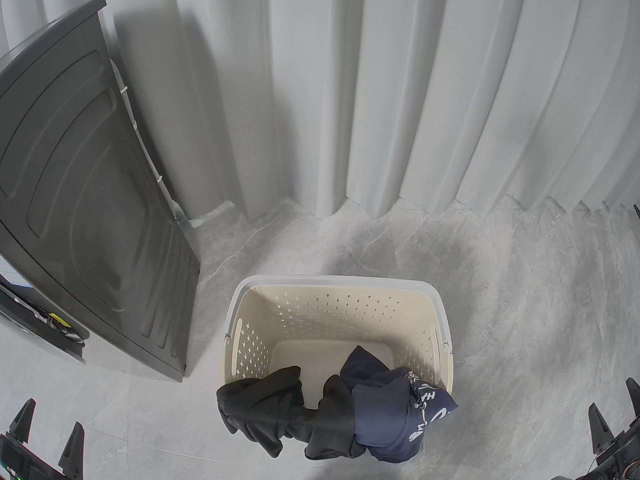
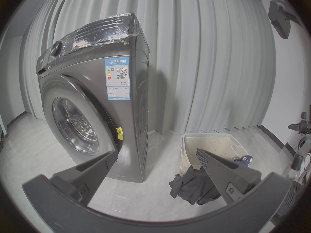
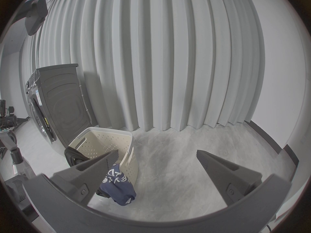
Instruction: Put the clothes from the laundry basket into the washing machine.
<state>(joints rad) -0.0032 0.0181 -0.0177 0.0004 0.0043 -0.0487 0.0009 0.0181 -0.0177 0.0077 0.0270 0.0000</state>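
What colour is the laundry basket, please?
The laundry basket is cream with a paler rim, clearest in the head view.

- Open floor runs from the right hand, whose fingers are spread, ahead to the curtain.
- The laundry basket stands between the two hands, and its far half is open from above.
- A black garment and a navy garment hang over the basket's near rim.
- Ahead of the left hand, also spread, stands the washing machine.
- Its round door stands across the drum mouth.
- A strip of floor separates the machine from the basket.
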